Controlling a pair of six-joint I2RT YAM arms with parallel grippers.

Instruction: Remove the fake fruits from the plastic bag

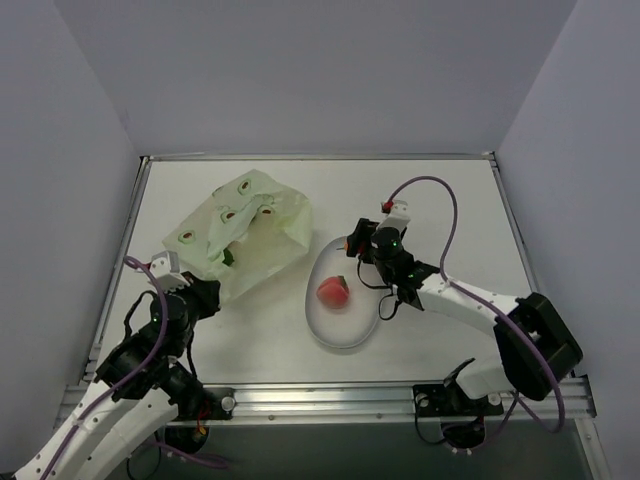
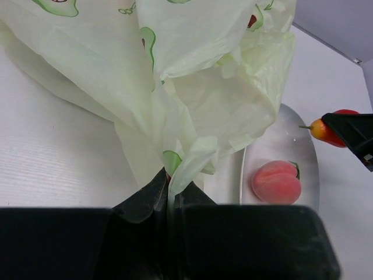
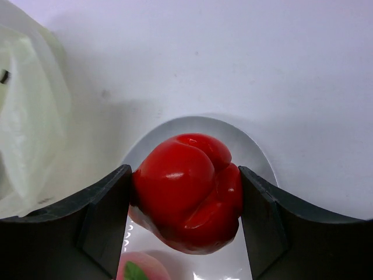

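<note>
1. Two fruits are out of the bag (image 1: 245, 235). A pink fruit (image 1: 333, 292) lies in the clear oval dish (image 1: 318, 325), and a red fruit (image 3: 186, 198) sits between the right gripper's fingers.
2. Right gripper (image 3: 185, 175): its jaws are clamped on the red fruit, one finger on each side, over the far end of the dish. The far rim curves just behind the fruit. The fruit is held clear of the dish.
3. Left gripper (image 2: 169, 186): its jaws are pressed together on a pinched fold at the bag's near edge, and the thin plastic fans up and away from the fingers.
4. The bag stands crumpled at the back left of the table (image 1: 450, 210), and its right-hand corner reaches close to the dish's left rim.
5. Room to move: the pink fruit rests near the dish's middle, with bare dish on its near side. The table is open to the right of the dish and behind it, up to the back edge. The gap between bag and dish is narrow.
</note>
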